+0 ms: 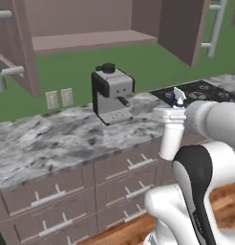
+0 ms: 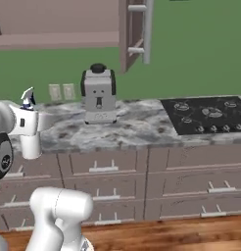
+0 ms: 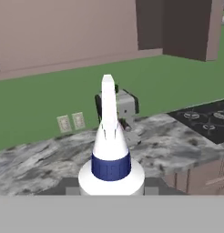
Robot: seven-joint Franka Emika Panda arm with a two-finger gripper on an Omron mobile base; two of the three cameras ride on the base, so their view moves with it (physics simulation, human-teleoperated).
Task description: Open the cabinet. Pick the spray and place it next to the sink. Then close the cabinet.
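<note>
My gripper (image 1: 176, 107) (image 2: 28, 109) is shut on the spray (image 1: 178, 97) (image 2: 28, 98), a slim white bottle with a blue band. It is held in the air in front of the counter edge, to the right of the coffee machine in the left base view. Seen from the hand view, the spray (image 3: 110, 150) rises straight up from between the jaws. The cabinet (image 1: 90, 40) hangs above the counter with both doors swung open, the left door (image 1: 16, 52) and the right door (image 1: 184, 28) (image 2: 134, 32). Its lower shelf is bare. The sink is out of view.
A grey coffee machine (image 1: 112, 93) (image 2: 98, 93) stands on the marbled counter (image 1: 52, 139). A black stovetop (image 1: 196, 91) (image 2: 208, 115) lies to its right. Drawers (image 1: 124, 167) run below. Two wall outlets (image 1: 59, 98) sit on the green wall.
</note>
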